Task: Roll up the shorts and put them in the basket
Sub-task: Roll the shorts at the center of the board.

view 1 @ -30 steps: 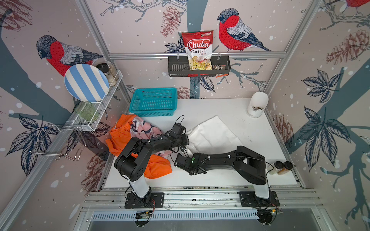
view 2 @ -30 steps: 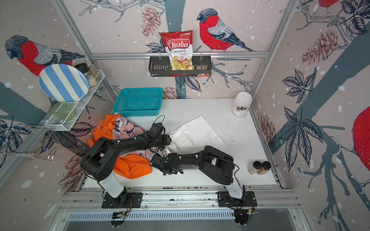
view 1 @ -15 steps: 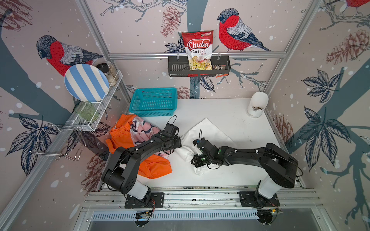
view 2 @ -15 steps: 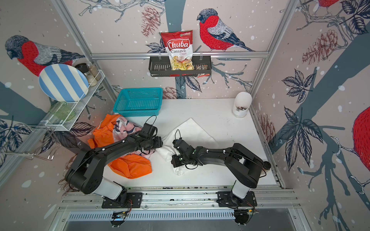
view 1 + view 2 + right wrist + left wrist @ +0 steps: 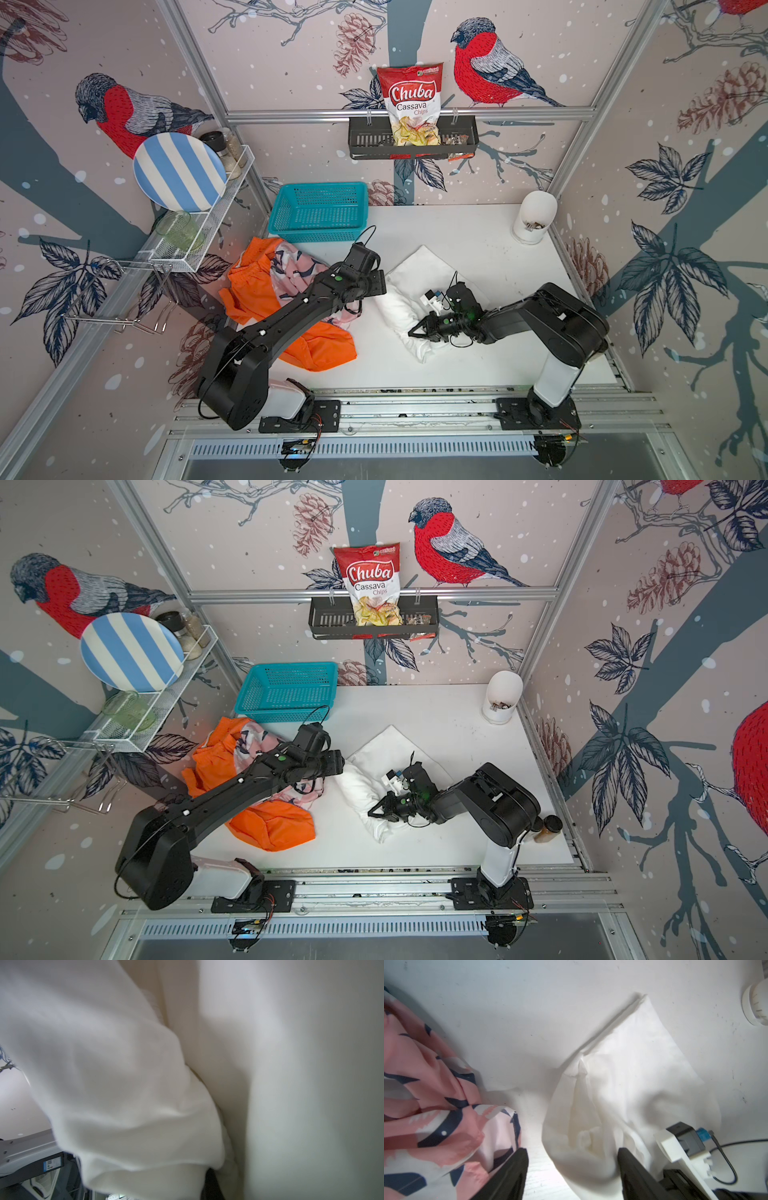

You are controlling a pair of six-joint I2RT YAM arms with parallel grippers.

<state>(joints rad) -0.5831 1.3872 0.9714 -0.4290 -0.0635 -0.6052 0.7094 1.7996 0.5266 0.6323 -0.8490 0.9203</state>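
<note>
The white shorts lie mid-table, their near-left edge bunched into a thick roll. My right gripper lies low on that roll, shut on the white shorts. In the right wrist view white fabric fills the frame, with only a dark sliver of one finger showing. My left gripper stands open well above the roll's left end, with the white shorts lying below its fingers. To the left the pink printed shorts lie piled on the orange shorts.
A teal basket stands at the back left of the table. A white jar stands at the back right, and spice bottles at the front right edge. A wire shelf with a striped plate hangs on the left wall.
The right gripper shut on the white fabric and drew it rightward, turning the flat near edge into a roll. The left gripper opened wider above it.
</note>
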